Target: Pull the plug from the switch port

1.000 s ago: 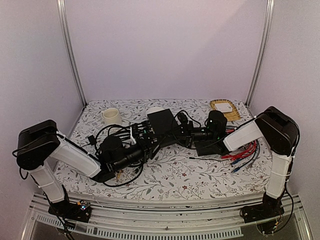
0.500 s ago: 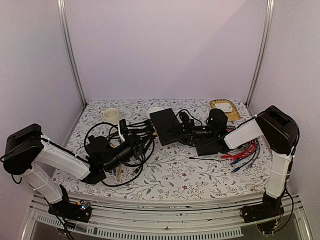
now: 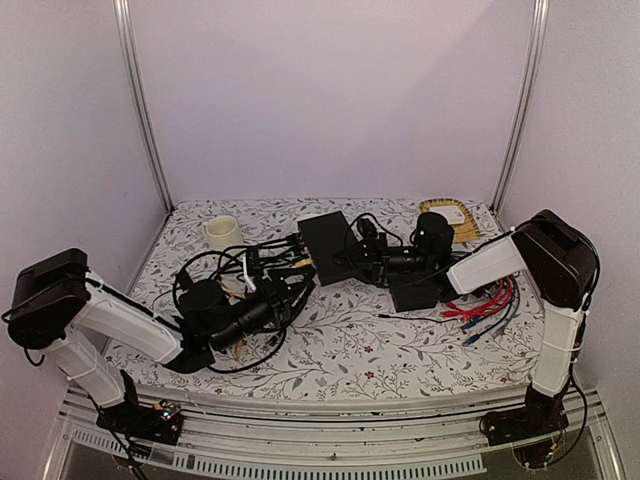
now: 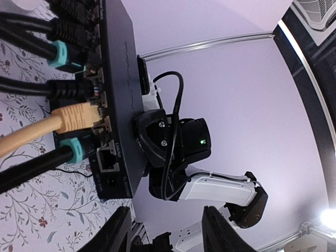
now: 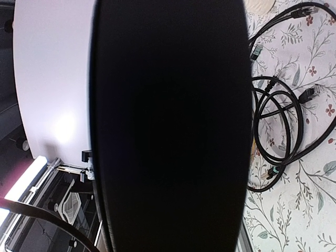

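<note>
Fingers [image 4: 119,231] of the left tool [image 4: 165,218] are standing moderately apart with nothing between them, pointing at the port edge of the switch [image 4: 123,79] from just short of it. The right tool [image 3: 368,252] is reaching in from the opposite side and holding the switch's far edge; its own camera is seeing little but the box's black face.

The switch is hanging above the counter in the right tool's grip, between the two tools. It is showing as a flat matte-black box with one row of small ports along its narrow edge. An orange plug [image 4: 79,116] is sitting in one port, two teal-collared plugs [image 4: 63,55] are flanking it further along, and a plain black plug [image 4: 79,88] is sitting between. One port [image 4: 107,160] near the corner is standing open.

Black cables [image 3: 215,275] are looping over the counter [image 3: 350,350], which is wearing a white cloth printed with leaves and small flowers. A cream mug [image 3: 221,232] is standing at the back left, a woven tray [image 3: 455,215] at the back right. A second black box [image 3: 420,292] is lying under the right arm, beside a bundle of red and blue wires [image 3: 485,305]. Pale walls and metal posts [image 3: 140,100] are enclosing the space.
</note>
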### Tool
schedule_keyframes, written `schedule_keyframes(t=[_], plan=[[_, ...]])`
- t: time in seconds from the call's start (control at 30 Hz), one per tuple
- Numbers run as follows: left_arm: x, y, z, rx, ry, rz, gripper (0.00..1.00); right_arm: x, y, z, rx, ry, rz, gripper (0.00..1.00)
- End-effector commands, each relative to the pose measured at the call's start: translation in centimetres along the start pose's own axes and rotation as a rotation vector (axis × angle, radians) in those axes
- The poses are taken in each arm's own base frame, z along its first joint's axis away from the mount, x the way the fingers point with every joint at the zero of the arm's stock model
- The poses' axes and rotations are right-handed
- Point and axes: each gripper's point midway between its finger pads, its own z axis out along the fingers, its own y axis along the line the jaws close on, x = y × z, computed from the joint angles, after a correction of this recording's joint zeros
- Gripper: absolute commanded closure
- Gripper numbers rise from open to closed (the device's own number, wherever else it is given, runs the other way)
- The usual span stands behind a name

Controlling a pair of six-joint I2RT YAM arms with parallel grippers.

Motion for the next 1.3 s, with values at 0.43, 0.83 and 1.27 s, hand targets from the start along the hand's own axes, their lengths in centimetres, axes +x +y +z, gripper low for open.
schedule_keyframes(t=[0.43, 0.83, 1.27], plan=[[-2.0, 3.1, 1.0, 0.032, -0.154, -0.045, 0.56, -2.1, 4.9, 0.3, -0.088, -0.037, -0.123, 0.98], [-3.6, 1.7, 1.1, 0.104, -0.214, 0.019, 0.59, -2.3, 4.8, 0.2, -0.071, -0.043, -0.112, 0.98], [-4.2, 1.9, 1.2, 0.103, -0.241, 0.031, 0.63, -1.7, 5.3, -0.1, -0.067, -0.042, -0.106, 0.98]])
